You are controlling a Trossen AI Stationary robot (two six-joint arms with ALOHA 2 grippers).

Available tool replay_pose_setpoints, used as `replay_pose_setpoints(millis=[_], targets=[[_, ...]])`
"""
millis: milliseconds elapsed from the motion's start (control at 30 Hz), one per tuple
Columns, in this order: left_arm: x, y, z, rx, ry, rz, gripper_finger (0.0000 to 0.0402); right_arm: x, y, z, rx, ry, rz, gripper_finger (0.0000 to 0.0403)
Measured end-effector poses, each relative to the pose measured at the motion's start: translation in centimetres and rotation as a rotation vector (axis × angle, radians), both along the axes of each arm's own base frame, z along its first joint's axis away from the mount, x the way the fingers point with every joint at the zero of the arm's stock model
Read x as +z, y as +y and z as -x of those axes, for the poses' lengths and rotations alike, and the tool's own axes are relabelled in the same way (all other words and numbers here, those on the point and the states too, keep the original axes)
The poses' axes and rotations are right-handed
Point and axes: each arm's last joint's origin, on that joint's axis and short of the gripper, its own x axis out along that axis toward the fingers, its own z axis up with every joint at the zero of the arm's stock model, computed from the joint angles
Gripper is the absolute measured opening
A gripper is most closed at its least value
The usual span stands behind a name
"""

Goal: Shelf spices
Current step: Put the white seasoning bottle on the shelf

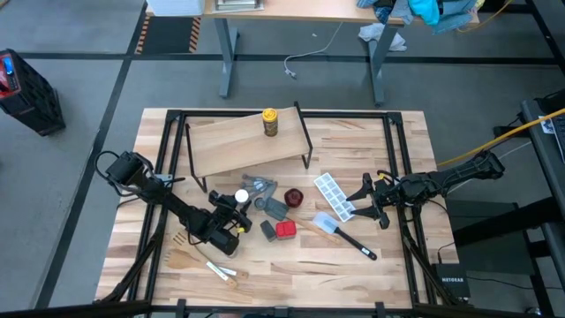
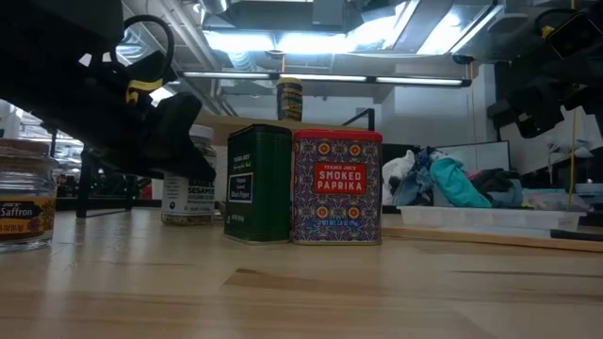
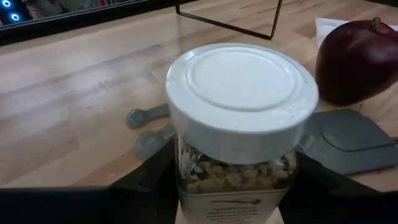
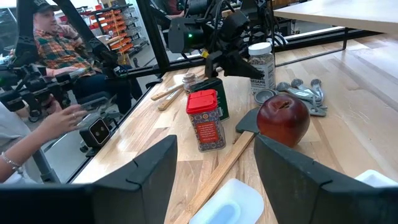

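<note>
The white-capped jar (image 3: 242, 118) stands upright on the table between the fingers of my left gripper (image 1: 235, 207), which is shut on it. In the low view the jar (image 2: 191, 193) shows behind that dark gripper (image 2: 141, 127). The red square tin (image 1: 285, 230) and the dark square tin (image 1: 267, 230) stand side by side right of it. A yellow-capped jar (image 1: 269, 122) stands on the wooden shelf (image 1: 238, 143) at the far side. A tiny saffron jar (image 2: 24, 202) stands near the front edge. My right gripper (image 1: 367, 201) waits open at the right. My left gripper pinches the white-capped jar by its glass body (image 3: 186, 171) just under the cap, one finger (image 3: 152, 180) on each side. The fingers come nearly level from the table's near left. The jar stands upright with its bottom (image 2: 188, 220) on the table.
Grey measuring spoons (image 1: 260, 186), a grey spatula head (image 3: 348, 137) and a red apple (image 4: 283, 118) lie just beyond the jar. A white ice tray (image 1: 335, 194) and a black-handled spatula (image 1: 346, 232) lie near my right gripper. Wooden utensils (image 1: 199, 256) lie near left. People show beyond the table.
</note>
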Motion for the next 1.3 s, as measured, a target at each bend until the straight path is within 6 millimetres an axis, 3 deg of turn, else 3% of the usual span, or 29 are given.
replay_pose_setpoints(millis=[333,500,667,800,1000,1300], targets=[[0.8,-2.7,0.2,-0.102,-0.055,0.063,0.0187,0.0,0.0,0.0,0.000,0.000,0.000,0.0221],[3.9,-4.3,-0.5,-0.209,-0.040,0.028,0.0187,0.0,0.0,0.0,0.000,0.000,0.000,0.0221],[7.9,-3.7,-1.6,-0.306,0.027,-0.052,0.0187,0.0,0.0,0.0,0.000,0.000,0.000,0.0221],[10.6,-0.9,-2.4,-0.350,0.080,-0.080,0.0187,0.0,0.0,0.0,0.000,-0.001,0.000,0.0221],[14.0,5.1,-3.1,-0.355,0.089,-0.065,0.0187,0.0,0.0,0.0,0.000,-0.001,0.000,0.0221],[16.6,13.4,-4.2,-0.449,-0.046,-0.015,0.0187,0.0,0.0,0.0,0.000,-0.001,0.000,0.0221]])
